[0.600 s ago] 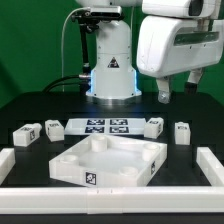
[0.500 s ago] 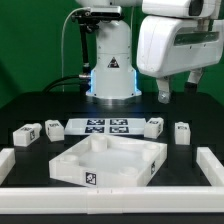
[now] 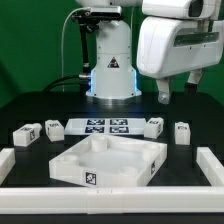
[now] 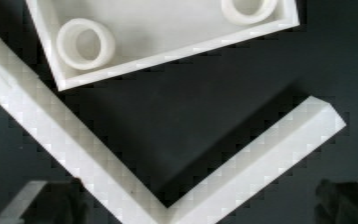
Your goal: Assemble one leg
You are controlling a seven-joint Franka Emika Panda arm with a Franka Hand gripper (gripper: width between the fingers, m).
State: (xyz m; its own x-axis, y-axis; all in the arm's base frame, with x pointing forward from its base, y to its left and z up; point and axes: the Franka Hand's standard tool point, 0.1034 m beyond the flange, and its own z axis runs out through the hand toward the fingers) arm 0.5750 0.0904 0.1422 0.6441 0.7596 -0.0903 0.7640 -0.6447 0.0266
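Exterior view. Shows the gripper point(image 3: 179, 88) high at the exterior view's right, fingers spread wide, clasping nothing, well clear of everything below. Finds on the black table point(image 3: 40, 105) leg one point(image 3: 25, 134) and leg two point(image 3: 53, 128) at the exterior view's left of the marker board point(image 3: 105, 126), leg three point(image 3: 153, 126) and leg four point(image 3: 182, 132) at its right. Places the tabletop point(image 3: 120, 173) in front, inside a white rail point(image 3: 212, 165), with gaps to each side.

Wrist view. Looks down on a tabletop corner with two round holes point(image 4: 83, 42), a V of white rail over dark surface, and blurred dark fingertips point(image 4: 34, 200) far apart.
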